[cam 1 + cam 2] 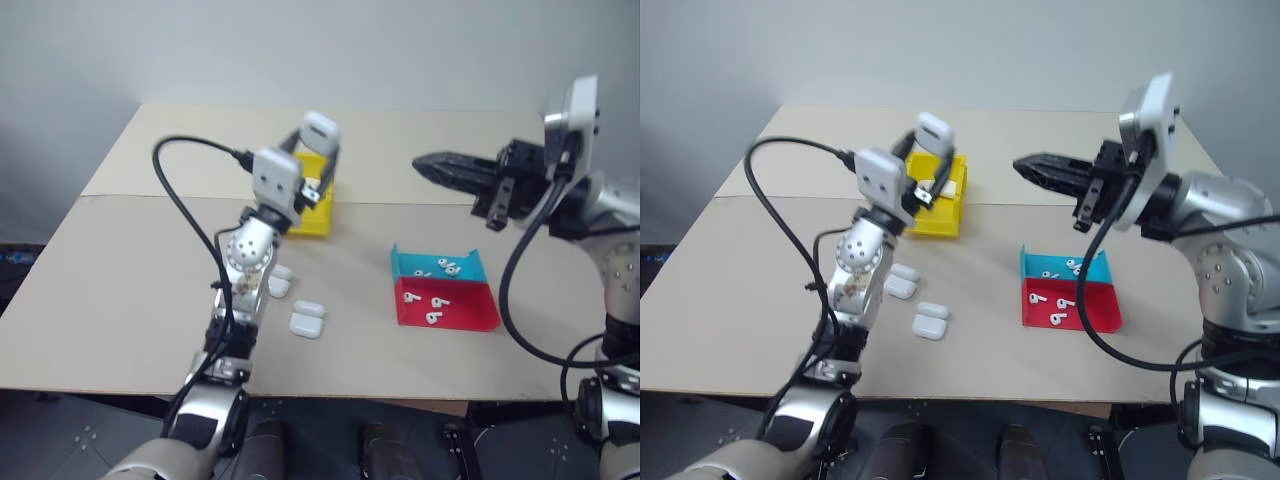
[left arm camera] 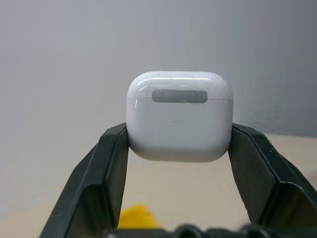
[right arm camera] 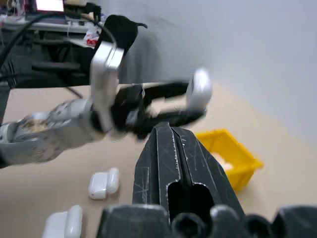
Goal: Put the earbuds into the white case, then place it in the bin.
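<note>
Clamped jaws on the left gripper pinch the white case by its two narrow sides, lid closed, held up in the air above the yellow bin. It looks light, rigid and glossy, so likely slippery; gripping low across the sides seems sensible. Over on the right, the right gripper hovers with fingers pressed together, empty. Loose earbuds lie in the red and blue trays.

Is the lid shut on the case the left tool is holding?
Shut. The case, clamped between the left tool's fingers, shows an unbroken rounded shell, its lid seam closed with no gap.
</note>
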